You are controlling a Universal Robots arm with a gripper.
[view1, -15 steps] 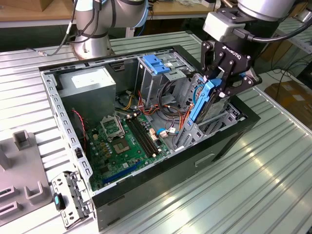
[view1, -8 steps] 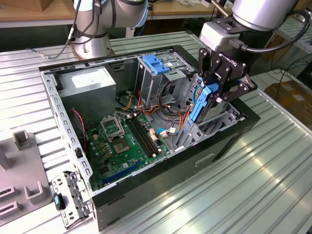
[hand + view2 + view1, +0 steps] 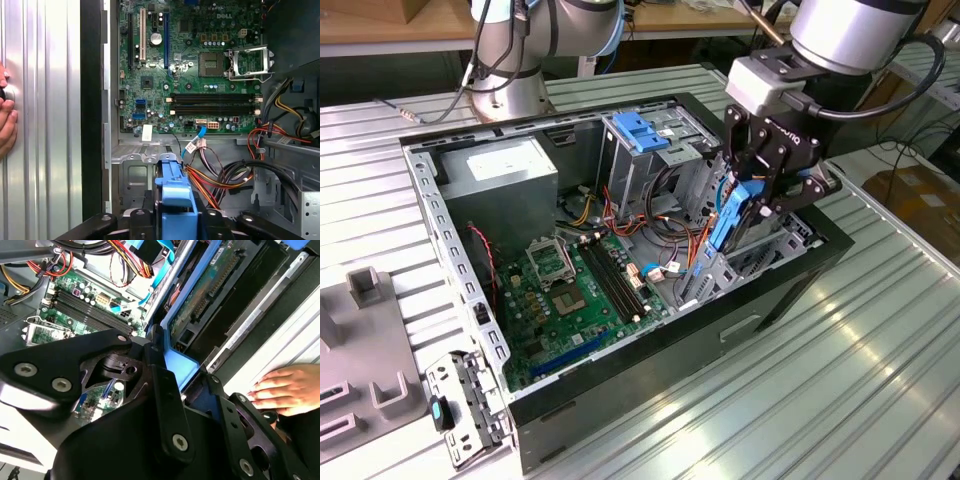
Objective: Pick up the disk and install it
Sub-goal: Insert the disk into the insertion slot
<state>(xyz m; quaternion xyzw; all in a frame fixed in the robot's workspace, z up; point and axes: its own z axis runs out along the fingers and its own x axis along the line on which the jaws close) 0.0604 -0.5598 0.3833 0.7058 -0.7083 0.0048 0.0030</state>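
Note:
The disk (image 3: 728, 218) stands on edge, its bright blue side rail facing out, in the drive bay at the corner of the open computer case (image 3: 470, 290) on the exterior view's right. My gripper (image 3: 752, 200) comes down from above and is shut on it, a black finger on each side. In the second wrist view the disk's blue rail (image 3: 181, 368) and green circuit-board face (image 3: 202, 292) run away from the fingers (image 3: 160, 385). In the first wrist view the blue rail (image 3: 174, 189) sits between the finger bases, above the metal bay floor (image 3: 135, 175).
Orange, red and black cables (image 3: 660, 235) crowd beside the bay. The green motherboard (image 3: 570, 290) lies in the case, with a grey power-supply box (image 3: 505, 165) and a blue-latched drive cage (image 3: 638, 130) at the back. A person's hand (image 3: 287, 387) rests on the table outside the case.

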